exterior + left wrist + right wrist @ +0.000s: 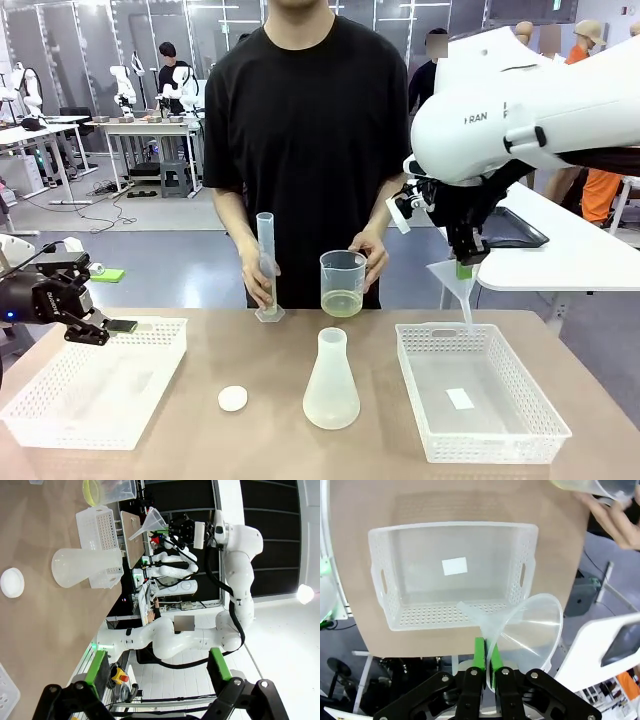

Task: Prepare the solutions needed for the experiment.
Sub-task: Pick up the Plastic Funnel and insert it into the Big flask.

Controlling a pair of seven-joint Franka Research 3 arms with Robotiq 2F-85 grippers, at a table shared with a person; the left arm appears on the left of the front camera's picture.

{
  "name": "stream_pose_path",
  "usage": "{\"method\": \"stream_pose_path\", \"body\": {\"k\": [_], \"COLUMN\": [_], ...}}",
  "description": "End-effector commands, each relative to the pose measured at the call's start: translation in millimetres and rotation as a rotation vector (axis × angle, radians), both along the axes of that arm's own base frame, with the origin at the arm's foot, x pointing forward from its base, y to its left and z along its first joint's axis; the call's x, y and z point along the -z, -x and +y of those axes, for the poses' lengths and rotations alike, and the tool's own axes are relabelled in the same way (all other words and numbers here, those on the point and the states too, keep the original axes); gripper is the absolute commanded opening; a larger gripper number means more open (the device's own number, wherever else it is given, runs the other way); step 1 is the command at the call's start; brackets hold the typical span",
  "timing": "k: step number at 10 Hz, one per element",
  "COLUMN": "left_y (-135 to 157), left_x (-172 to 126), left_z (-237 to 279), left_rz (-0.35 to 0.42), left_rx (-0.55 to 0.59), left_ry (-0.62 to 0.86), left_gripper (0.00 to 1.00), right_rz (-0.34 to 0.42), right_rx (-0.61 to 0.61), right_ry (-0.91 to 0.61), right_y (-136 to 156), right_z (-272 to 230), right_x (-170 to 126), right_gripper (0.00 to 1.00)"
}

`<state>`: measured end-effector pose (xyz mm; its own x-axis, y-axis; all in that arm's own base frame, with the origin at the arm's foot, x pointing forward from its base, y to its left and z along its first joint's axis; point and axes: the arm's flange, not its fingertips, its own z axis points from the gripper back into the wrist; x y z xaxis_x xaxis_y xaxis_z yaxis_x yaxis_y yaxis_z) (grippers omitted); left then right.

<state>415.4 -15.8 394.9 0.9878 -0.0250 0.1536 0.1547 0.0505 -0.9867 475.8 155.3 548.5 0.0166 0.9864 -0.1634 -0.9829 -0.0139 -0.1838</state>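
Observation:
The solutions (342, 302) are a shallow pale yellow-green liquid in a clear beaker (343, 283) that the person's hand holds above the far table edge. The other hand grips an upright graduated cylinder (266, 266). A frosted conical flask (331, 381) stands mid-table, also seen in the left wrist view as the flask (84, 568). My right gripper (466, 264) is shut on the rim of a clear funnel (448, 279), hanging above the right basket; in the right wrist view the gripper (485, 659) pinches the funnel (532, 625). My left gripper (104, 328) stands open and empty over the left basket.
A white round cap (233, 398) lies left of the flask. A white mesh basket (520, 424) with a small white slip sits at right, another basket (60, 424) at left. The person stands close behind the table's far edge.

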Motion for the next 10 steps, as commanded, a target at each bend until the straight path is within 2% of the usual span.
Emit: {"method": "stream_pose_path", "body": {"k": [1, 2, 3, 4, 7, 8, 10], "left_y": [0, 0, 0, 0, 0, 0, 0], "left_x": [-2, -2, -2, -2, -2, -2, -2], "left_z": [-1, -1, -1, -1, -1, -1, -1], "left_rz": [0.005, 0.005, 0.005, 0.005, 0.005, 0.005, 0.005], "left_rx": [0.001, 0.001, 0.001, 0.001, 0.001, 0.001, 0.001], "left_ry": [0.001, 0.001, 0.001, 0.001, 0.001, 0.001, 0.001], "left_gripper": [1.0, 1.0, 1.0, 1.0, 1.0, 1.0, 1.0], "right_rz": [-0.053, -0.043, 0.012, -0.029, -0.029, -0.016, -0.114], "right_rx": [0.063, 0.083, 0.115, 0.044, 0.044, 0.054, -0.036], "right_ry": [-0.002, -0.026, -0.086, -0.01, -0.01, -0.024, -0.027], "right_y": [17, 18, 10, 15, 15, 16, 18], "right_z": [2, 0, -9, 3, 3, 2, 43], "right_x": [10, 9, 14, -1, -1, 4, -1], "right_gripper": [0.0, 0.0, 0.0, 0.0, 0.0, 0.04, 0.04]}}
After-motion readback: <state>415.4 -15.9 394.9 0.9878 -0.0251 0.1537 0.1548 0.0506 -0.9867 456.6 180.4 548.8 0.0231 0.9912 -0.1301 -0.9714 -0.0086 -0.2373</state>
